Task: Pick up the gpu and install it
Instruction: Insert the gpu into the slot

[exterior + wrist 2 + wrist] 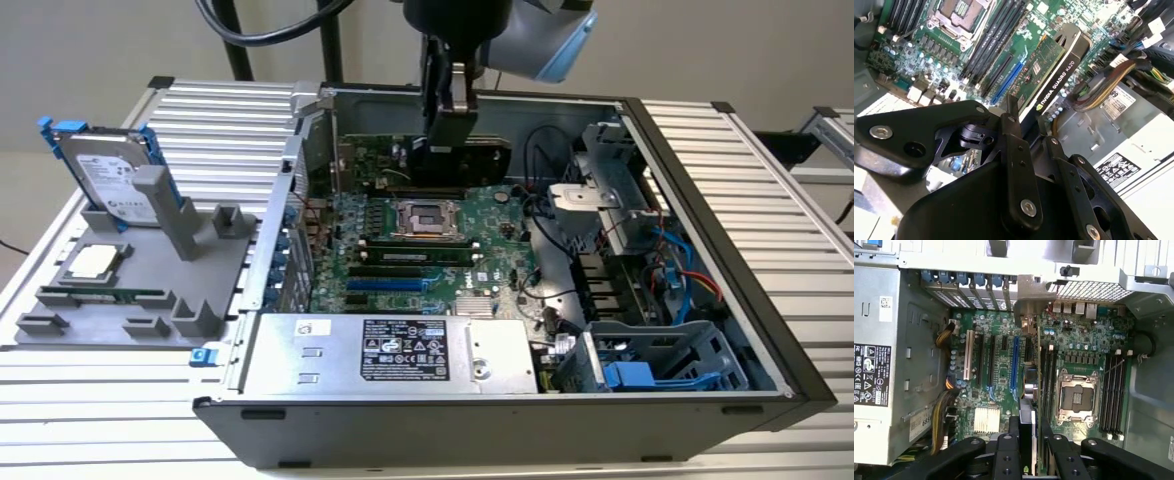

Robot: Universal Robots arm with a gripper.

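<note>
The gpu (461,155) is a green card with a black cooler. It hangs upright inside the open computer case (747,330), above the far part of the motherboard (501,262). My gripper (451,108) is shut on its upper edge. In the second wrist view the gpu (1054,65) slants over the board, beyond the gripper (1030,125). The first wrist view has the gpu (1026,410) edge-on between the fingers (1004,450), hovering between the long blue slot (1015,365) and the memory slots (1050,385).
The power supply (387,350) fills the case's near side. The bare processor socket (420,213) is mid-board, and cables and drive cages (627,300) crowd the exterior view's right. Outside, on the exterior view's left, a grey fixture (127,310) holds a hard drive (114,175) and a memory stick (107,295).
</note>
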